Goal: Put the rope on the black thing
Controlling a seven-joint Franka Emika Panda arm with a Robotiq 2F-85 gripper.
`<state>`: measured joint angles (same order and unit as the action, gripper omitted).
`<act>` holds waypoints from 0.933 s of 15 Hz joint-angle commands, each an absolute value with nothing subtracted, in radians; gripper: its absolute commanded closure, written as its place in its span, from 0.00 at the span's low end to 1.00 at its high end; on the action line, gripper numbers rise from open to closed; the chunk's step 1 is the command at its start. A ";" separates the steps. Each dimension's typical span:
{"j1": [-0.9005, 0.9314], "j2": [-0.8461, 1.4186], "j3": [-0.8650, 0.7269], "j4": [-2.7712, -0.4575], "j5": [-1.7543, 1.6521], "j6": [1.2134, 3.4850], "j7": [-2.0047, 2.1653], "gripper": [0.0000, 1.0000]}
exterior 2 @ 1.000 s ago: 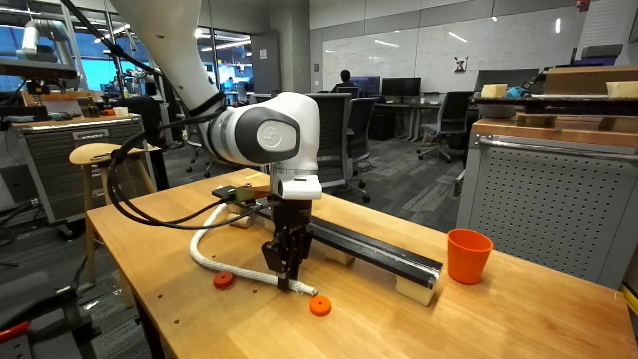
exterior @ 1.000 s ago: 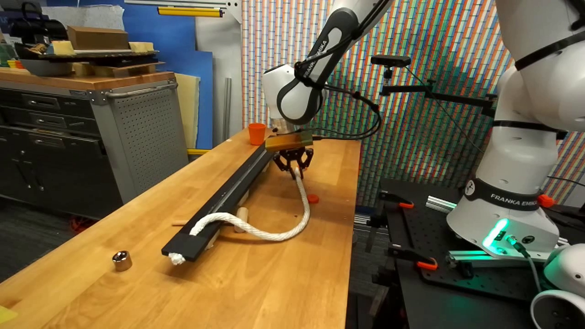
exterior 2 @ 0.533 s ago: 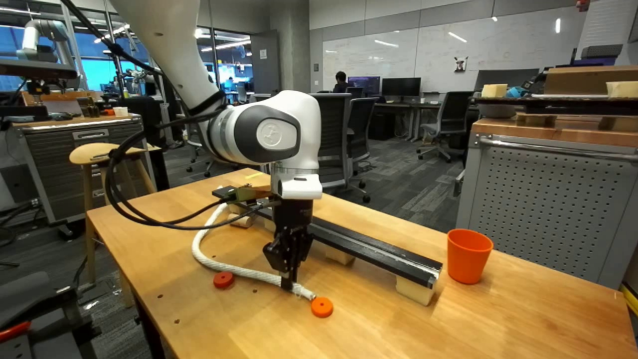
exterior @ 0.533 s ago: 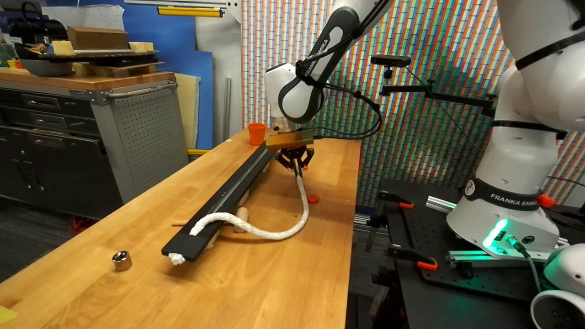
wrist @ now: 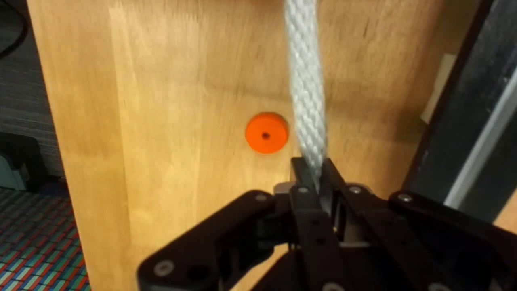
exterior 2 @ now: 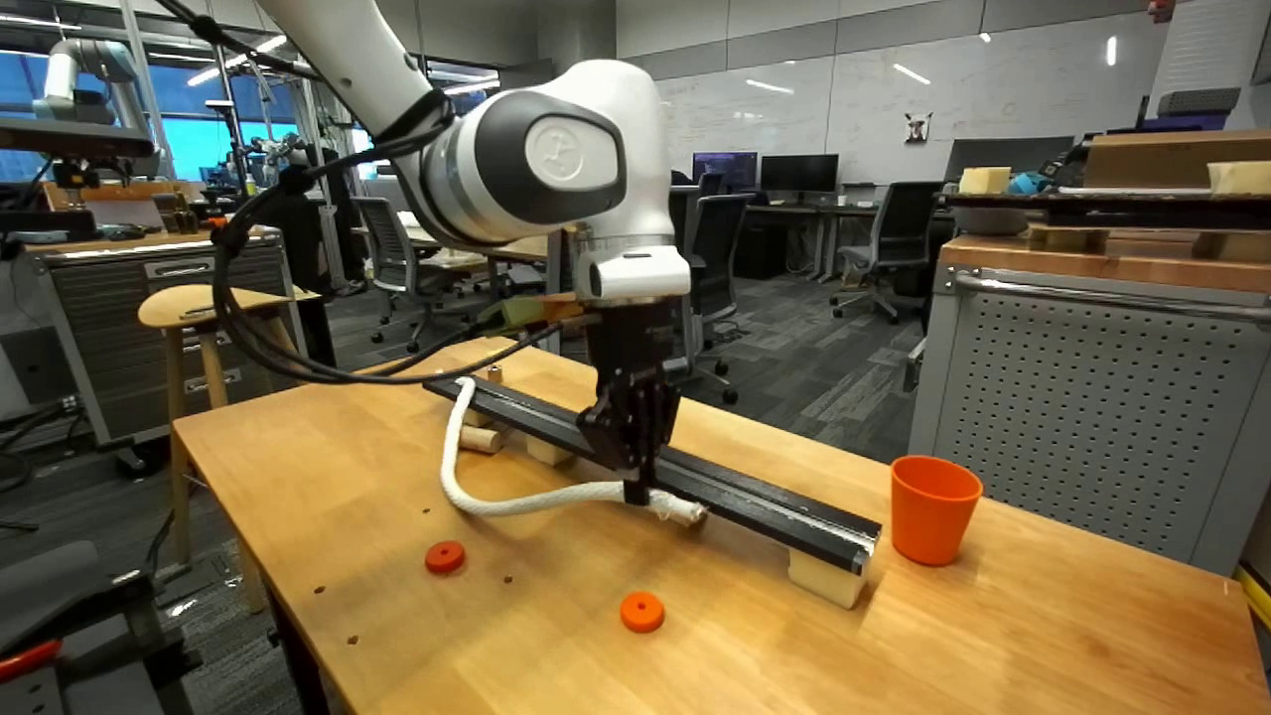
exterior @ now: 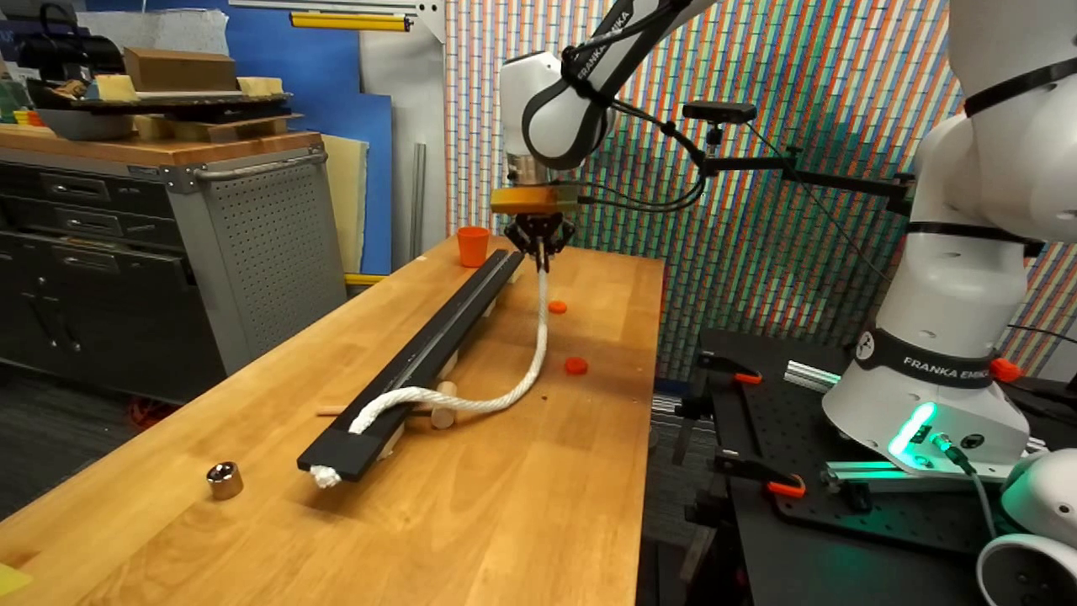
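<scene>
Moved since the earlier frames: gripper (exterior: 542, 267) has lifted off the table (exterior: 522, 522) and shifted toward the black bar (exterior: 404, 362), taking the free end of the rope (exterior: 484, 406) with it; slack loop got pulled in. Orange disc (exterior 2: 642, 612) and red disc (exterior 2: 445, 557) now sit clear of the rope.

Jaws: clamped on the rope just short of its tip (exterior 2: 683, 509), which pokes out to the lower right in an exterior view. Far part of the rope lies on the bar's lower-left end (exterior: 336, 453). White tuft (exterior: 326, 477) there: can't tell if same rope.

Key relation: bar is beside the held end, apparently not under it. Wrist view: jaws lower centre, bar down the right side, slanting from upper right to lower right of centre; rope runs up-frame from the jaws, near vertical. Axes not parallel; they converge toward the bottom. In an exterior view the bar is left of the jaws, lower left to upper centre. Single arm, no side to pick.

My read: carry step, about midway. Next calls for a sideways move, right in the wrist view, then laying the rope lengthwise. Risk: narrow bar, rope may roll off, or a hard pull drags the far part loose.
</scene>
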<state>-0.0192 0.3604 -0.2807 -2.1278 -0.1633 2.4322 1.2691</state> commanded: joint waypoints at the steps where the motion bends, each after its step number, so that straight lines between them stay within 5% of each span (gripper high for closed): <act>1: -0.037 0.303 -0.302 -2.074 -0.188 2.370 1.270 0.97; 14: -0.076 0.470 -0.286 -1.737 -0.193 2.235 1.271 0.97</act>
